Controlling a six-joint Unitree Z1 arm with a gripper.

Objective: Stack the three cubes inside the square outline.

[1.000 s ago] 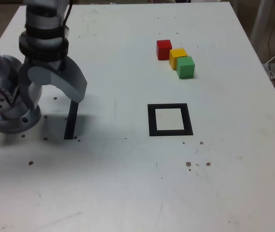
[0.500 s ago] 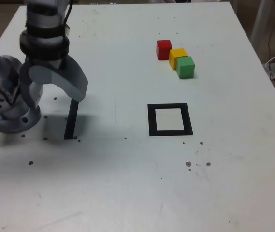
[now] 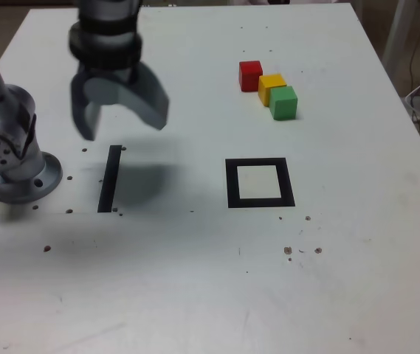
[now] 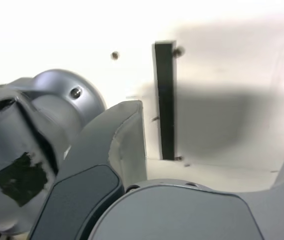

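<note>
Red cube, yellow cube and green cube touch in a diagonal row — black square outline nearby on speckled white table; gripper spread wide, empty.

The gripper hangs in the upper left of the exterior view, pointing downward with its two grey jaws spread wide (nothing between them), while the arm's base sits at the left edge.

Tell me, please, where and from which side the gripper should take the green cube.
Probably from above, on the green cube's two free side faces, avoiding the corner that seems to touch the yellow cube. The open gripper looks wider than the cube.
</note>
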